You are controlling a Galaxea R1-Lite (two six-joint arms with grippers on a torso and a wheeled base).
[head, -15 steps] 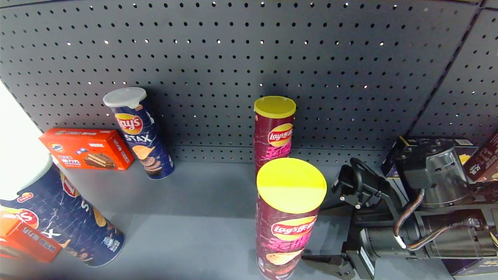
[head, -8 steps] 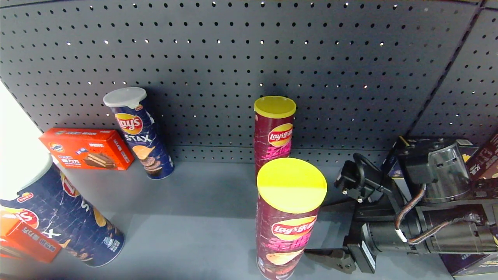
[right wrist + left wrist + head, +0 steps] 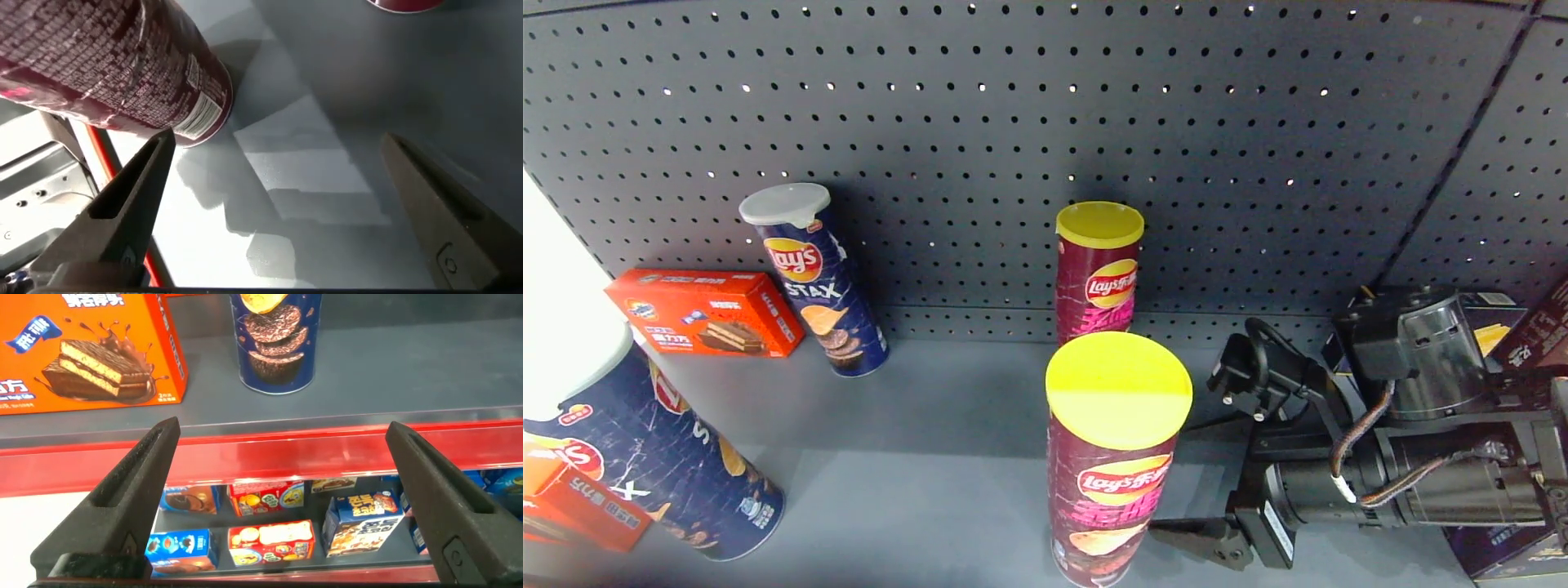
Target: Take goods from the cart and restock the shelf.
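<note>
Shifted slightly left, the front maroon chip can stands just beside the right gripper, its claw spread open.

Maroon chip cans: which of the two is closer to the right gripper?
The front can, standing near the front edge of the shelf, with the open right gripper beside its base. The other maroon can stands back against the pegboard.
</note>
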